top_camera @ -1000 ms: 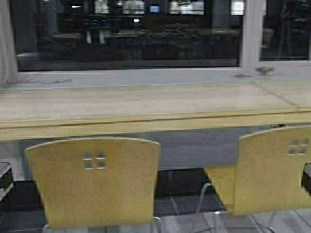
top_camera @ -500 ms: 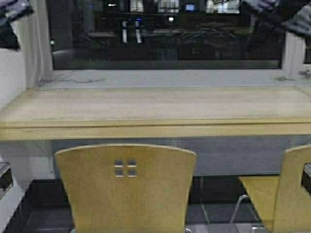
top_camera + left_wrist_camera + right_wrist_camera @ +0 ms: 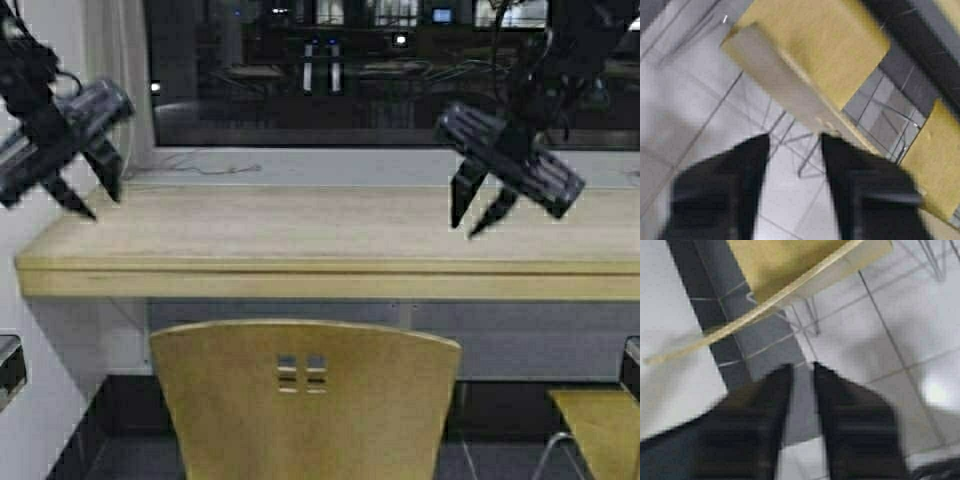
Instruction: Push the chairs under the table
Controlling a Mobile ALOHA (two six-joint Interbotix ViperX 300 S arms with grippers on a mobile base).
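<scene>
One yellow-tan chair (image 3: 305, 400) stands in front of me, its backrest toward me and its seat out from under the table (image 3: 330, 240). A second chair (image 3: 600, 425) shows at the lower right. Both arms hang raised above the tabletop. My left gripper (image 3: 100, 203) is open over the table's left end. My right gripper (image 3: 465, 226) is open over its right part. Neither touches a chair. The left wrist view shows the left gripper (image 3: 792, 137) empty above the near chair (image 3: 825, 45). In the right wrist view the right gripper (image 3: 801, 367) is empty, with a chair (image 3: 785, 265) below.
A white wall (image 3: 40, 330) closes the left side beside the table's end. A dark window (image 3: 350, 70) and a pale sill (image 3: 300, 165) run behind the table. The floor (image 3: 900, 315) is light tile with a dark strip under the table.
The robot has moved: the whole scene has shifted right and the table's left end and wall now show. Both arms have come down into the high view.
</scene>
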